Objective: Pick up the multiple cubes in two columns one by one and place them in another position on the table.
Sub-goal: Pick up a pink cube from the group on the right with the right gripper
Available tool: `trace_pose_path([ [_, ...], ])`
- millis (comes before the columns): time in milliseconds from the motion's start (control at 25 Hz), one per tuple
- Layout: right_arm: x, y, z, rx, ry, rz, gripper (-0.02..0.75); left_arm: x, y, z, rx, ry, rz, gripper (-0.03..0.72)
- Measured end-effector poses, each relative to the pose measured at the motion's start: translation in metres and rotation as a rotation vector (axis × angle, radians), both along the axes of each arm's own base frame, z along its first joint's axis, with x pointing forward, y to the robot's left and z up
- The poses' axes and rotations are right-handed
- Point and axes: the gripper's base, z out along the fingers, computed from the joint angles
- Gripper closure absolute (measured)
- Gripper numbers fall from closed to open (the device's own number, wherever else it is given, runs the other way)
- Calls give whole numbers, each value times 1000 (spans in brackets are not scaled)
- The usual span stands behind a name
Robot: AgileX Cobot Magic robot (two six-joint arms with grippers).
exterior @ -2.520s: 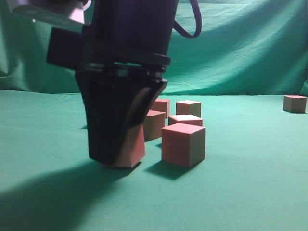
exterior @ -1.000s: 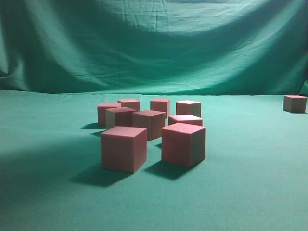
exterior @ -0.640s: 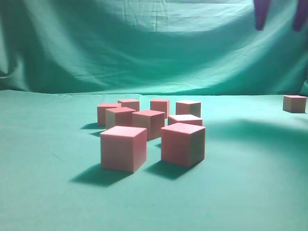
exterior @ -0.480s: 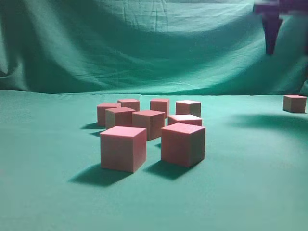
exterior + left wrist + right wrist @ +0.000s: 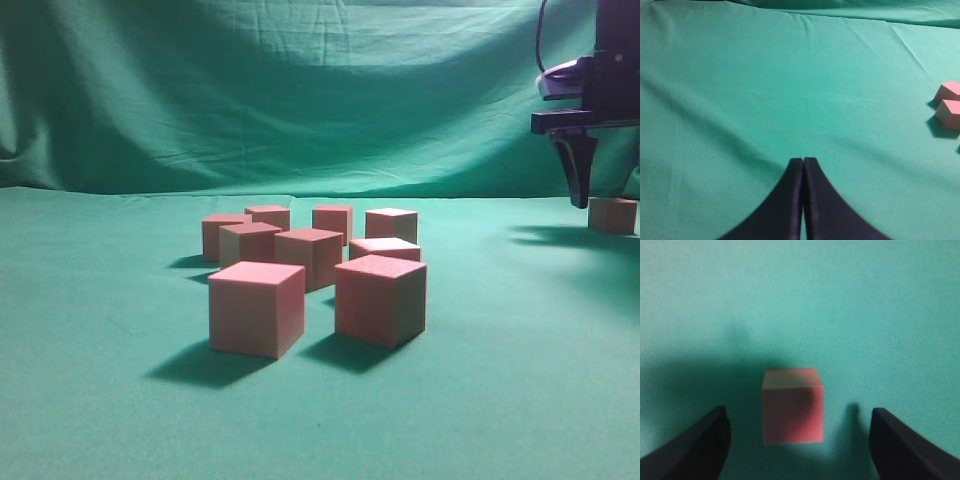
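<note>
Several pinkish-red cubes stand in two rough columns mid-table, the nearest two at the front left (image 5: pixel 257 308) and front right (image 5: pixel 380 298). One lone cube (image 5: pixel 612 215) sits far right on the table (image 5: pixel 500 400). My right gripper (image 5: pixel 608 190) hangs open just above it; in the right wrist view the lone cube (image 5: pixel 792 407) lies between the spread fingers (image 5: pixel 705 442) without touching them. My left gripper (image 5: pixel 803 161) is shut on nothing over bare cloth, with two cubes (image 5: pixel 949 113) at that view's right edge. The exterior view does not show it.
A draped green backdrop (image 5: pixel 300 100) rises behind the table. Bare cloth stretches between the cube cluster and the lone cube, and along the front.
The right gripper has let go of the front left cube and moved off to the far right. The right gripper has since come down from the top right to just above the lone cube.
</note>
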Motion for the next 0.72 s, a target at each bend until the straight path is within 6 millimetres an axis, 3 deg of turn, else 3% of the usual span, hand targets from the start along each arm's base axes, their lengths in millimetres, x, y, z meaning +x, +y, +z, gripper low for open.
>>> trace_pose_path([
  [240, 2, -1, -13, -13, 19, 3, 179, 0, 0, 0, 0, 0, 0, 688],
  [400, 5, -1, -24, -15, 31, 4, 342, 0, 0, 0, 0, 0, 0, 688],
  [480, 5, 0, -24, -12, 25, 5, 467, 0, 0, 0, 0, 0, 0, 688],
  [640, 8, 0, -15, -11, 6, 3, 479, 0, 0, 0, 0, 0, 0, 688],
  [720, 9, 1, 3, 5, -37, 5, 479, 0, 0, 0, 0, 0, 0, 688],
])
